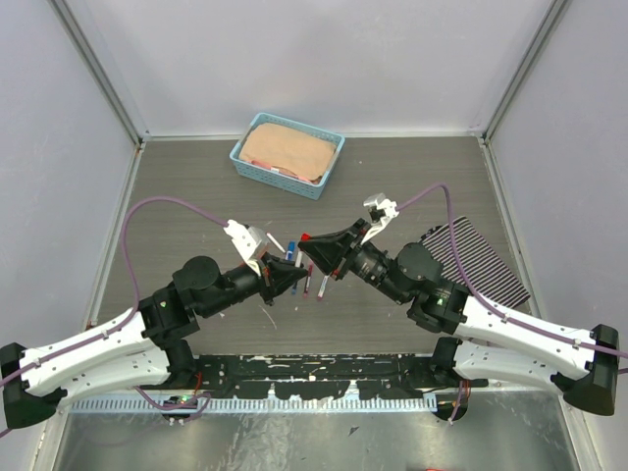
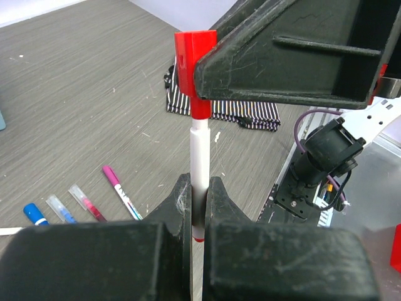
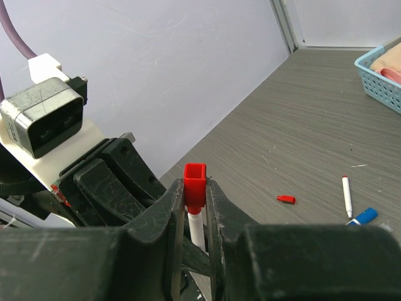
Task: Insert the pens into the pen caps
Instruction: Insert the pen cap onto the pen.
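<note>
Clamps the white pen (image 2: pixel 198 153) in the left tool (image 2: pixel 199 194), long axis toward 12 o'clock, clear of the desk (image 2: pixel 94 94). Pinches the red cap (image 2: pixel 185 69) in the right tool (image 3: pixel 195 200) at that 12 o'clock end, coaxial; probably needs a straight axial push.

The left arm (image 1: pixel 88 358) and right arm (image 1: pixel 520 329) wear white shells on the links nearest the black mounting rail (image 1: pixel 245 378), with black joints and round black motor housings farther from it. A purple cable (image 1: pixel 157 204) arcs along each toward a white wrist-camera mount (image 1: pixel 245 238) farthest from the rail, and the black fingers (image 2: pixel 178 210) show pale scuffs and scratches.
</note>
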Controlling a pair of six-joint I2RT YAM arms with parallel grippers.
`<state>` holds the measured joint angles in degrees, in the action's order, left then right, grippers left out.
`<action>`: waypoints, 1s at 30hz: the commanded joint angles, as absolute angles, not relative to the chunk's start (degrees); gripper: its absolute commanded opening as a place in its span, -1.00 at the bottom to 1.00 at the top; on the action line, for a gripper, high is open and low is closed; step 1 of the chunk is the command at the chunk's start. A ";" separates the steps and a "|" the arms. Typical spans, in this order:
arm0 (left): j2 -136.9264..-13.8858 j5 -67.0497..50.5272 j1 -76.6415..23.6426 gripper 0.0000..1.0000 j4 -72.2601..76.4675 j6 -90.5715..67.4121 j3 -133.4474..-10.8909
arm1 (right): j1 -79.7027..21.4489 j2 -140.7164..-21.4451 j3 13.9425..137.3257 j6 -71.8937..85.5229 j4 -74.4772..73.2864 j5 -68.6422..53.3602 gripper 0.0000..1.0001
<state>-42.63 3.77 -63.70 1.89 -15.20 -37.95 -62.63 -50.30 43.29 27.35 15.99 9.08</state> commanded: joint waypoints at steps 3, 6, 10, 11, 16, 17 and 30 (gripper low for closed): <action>-42.50 4.57 -63.93 -1.00 4.55 -14.86 -37.70 | -62.93 -50.27 44.74 28.03 15.89 8.32 -0.99; -42.59 4.62 -63.92 -1.00 4.82 -15.09 -37.71 | -62.93 -50.27 44.52 27.98 15.80 8.01 -0.99; -42.47 5.45 -63.92 -1.00 5.63 -15.89 -37.88 | -62.93 -50.83 44.07 27.45 15.32 7.47 -0.99; -42.44 5.71 -63.94 -1.00 5.92 -16.38 -37.95 | -62.95 -51.14 43.83 27.32 15.17 7.05 -0.99; -42.02 6.73 -63.90 -1.00 8.73 -18.04 -38.12 | -62.93 -52.75 42.79 26.99 14.79 4.81 -0.99; -41.97 6.86 -63.94 -1.00 9.19 -18.12 -38.26 | -62.93 -53.06 42.70 26.98 14.67 4.49 -0.99; -41.05 8.31 -63.90 -1.00 5.99 -16.61 -39.61 | -62.94 -50.06 47.77 22.96 8.36 3.99 -0.26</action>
<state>-42.83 6.15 -63.94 2.02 -17.54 -37.93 -62.43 -51.37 43.79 26.09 14.00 6.94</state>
